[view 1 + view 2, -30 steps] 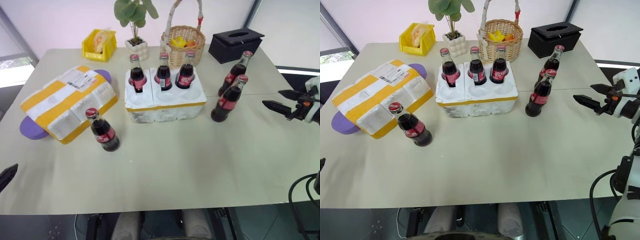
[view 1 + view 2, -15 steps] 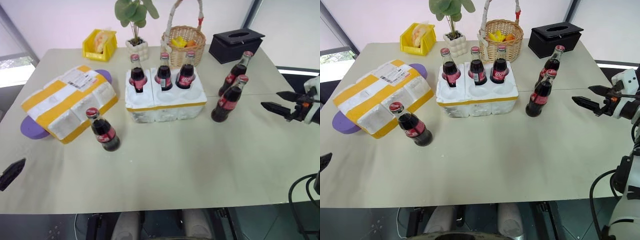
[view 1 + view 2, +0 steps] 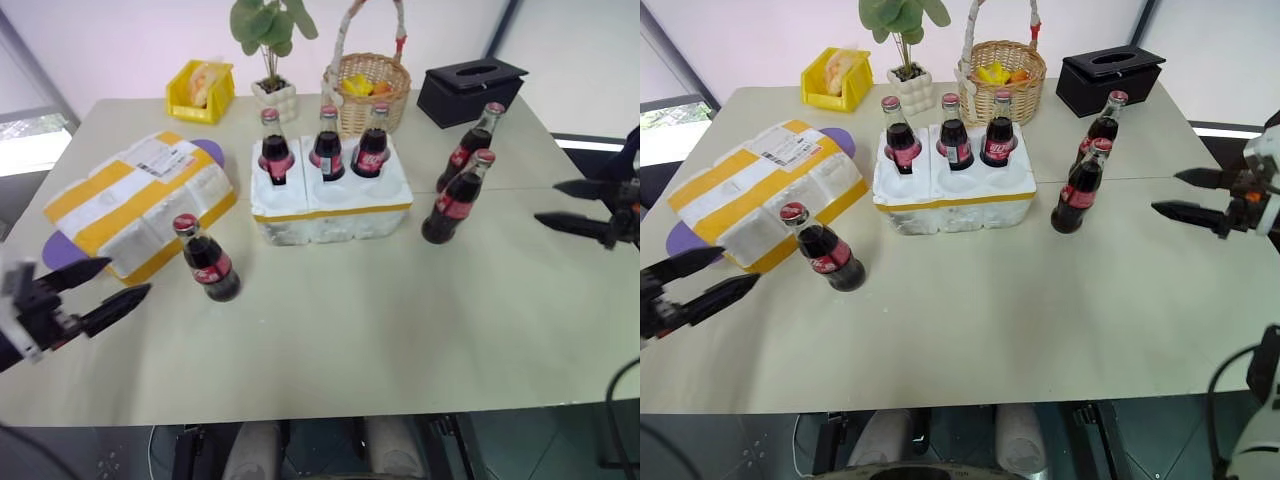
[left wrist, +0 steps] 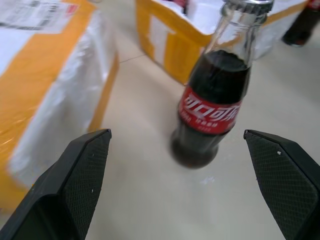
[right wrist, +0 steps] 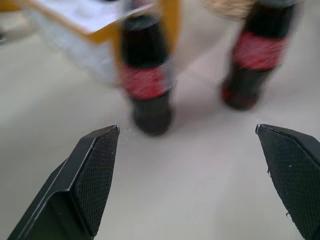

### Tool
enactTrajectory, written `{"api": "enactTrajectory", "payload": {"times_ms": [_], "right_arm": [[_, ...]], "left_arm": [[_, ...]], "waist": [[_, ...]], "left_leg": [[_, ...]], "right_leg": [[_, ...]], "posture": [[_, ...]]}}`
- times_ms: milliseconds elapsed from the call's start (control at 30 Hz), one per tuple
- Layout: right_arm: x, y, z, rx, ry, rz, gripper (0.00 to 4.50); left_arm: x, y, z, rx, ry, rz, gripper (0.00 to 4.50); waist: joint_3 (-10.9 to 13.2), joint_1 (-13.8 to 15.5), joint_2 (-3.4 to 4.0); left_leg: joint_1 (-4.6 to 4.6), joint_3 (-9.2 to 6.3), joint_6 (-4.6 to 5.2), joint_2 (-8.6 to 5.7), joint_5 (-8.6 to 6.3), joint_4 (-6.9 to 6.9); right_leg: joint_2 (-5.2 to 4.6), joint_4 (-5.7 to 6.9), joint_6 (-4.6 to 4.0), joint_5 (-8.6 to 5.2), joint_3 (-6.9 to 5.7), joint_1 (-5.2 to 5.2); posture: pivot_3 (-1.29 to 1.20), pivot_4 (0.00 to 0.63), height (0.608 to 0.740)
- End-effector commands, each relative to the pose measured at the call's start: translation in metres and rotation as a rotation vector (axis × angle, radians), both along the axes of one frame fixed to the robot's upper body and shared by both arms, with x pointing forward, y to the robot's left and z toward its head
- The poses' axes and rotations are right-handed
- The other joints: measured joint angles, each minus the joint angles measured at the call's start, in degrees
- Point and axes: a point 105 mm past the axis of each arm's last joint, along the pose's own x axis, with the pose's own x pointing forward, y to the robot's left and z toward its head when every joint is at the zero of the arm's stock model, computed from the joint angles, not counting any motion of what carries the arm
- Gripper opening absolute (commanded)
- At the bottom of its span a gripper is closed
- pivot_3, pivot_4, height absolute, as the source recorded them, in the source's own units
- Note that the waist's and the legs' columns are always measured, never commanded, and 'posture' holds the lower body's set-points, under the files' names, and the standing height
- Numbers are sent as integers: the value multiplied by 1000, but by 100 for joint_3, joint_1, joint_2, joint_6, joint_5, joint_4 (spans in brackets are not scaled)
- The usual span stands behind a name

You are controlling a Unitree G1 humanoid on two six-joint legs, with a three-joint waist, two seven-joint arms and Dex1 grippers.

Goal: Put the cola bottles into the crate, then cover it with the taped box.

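The white crate (image 3: 330, 205) with its yellow strip holds three cola bottles (image 3: 327, 148) in its back row. A loose bottle (image 3: 207, 264) stands in front of the taped box (image 3: 135, 205), which lies at the left. Two more bottles (image 3: 458, 200) stand to the right of the crate. My left gripper (image 3: 115, 283) is open, level with the loose bottle (image 4: 212, 100) and a short way to its left. My right gripper (image 3: 550, 202) is open at the right edge and points at the two bottles (image 5: 147, 82), apart from them.
Along the far edge of the table stand a yellow bin (image 3: 200, 88), a potted plant (image 3: 272, 95), a wicker basket (image 3: 368, 85) and a black tissue box (image 3: 472, 88). Bare tabletop (image 3: 380, 320) lies in front of the crate.
My left gripper has swung in from the lower left edge toward the loose bottle. My right gripper has drawn back a little toward the right edge. The bottles, crate and box have not moved.
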Motion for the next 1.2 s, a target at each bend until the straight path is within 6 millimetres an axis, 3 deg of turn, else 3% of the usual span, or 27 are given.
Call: {"api": "enactTrajectory", "payload": {"times_ms": [33, 200, 467, 633, 1200], "right_arm": [[-25, 30, 25, 23, -40, 144, 4500], [-56, 74, 20, 43, -15, 257, 4500], [-74, 104, 26, 87, -10, 299, 4500], [-71, 109, 27, 98, -11, 294, 4500], [-63, 118, 30, 123, -26, 301, 4500]], "left_arm": [[9, -9, -5, 16, 20, -75, 4443], [19, -22, -18, 41, 57, -160, 4443], [40, -31, -25, 40, 24, -197, 4443], [56, -46, -30, 10, -6, -216, 4443], [73, -78, -33, -32, -27, -306, 4443]], "waist": [[-1, 32, 2], [-5, 99, 12], [-8, 258, 7], [-8, 333, 6], [-8, 310, 1]], "left_leg": [[1, -1, 0, 0, 0, 2], [5, 2, 0, 11, 0, 23], [-4, 22, -1, 31, -1, 33], [-12, 21, -1, 31, -1, 29], [-11, 20, 0, 42, 0, 33]], "right_leg": [[1, 7, 3, -2, 0, -2], [10, 18, 0, 0, 5, -1], [10, 2, -14, 9, 2, -1], [12, -3, -13, 8, -2, -3], [25, -2, -12, 9, -5, 0]], "posture": [[0, 150, 740], [0, 150, 740], [0, 150, 740], [0, 150, 740], [0, 150, 740]]}}
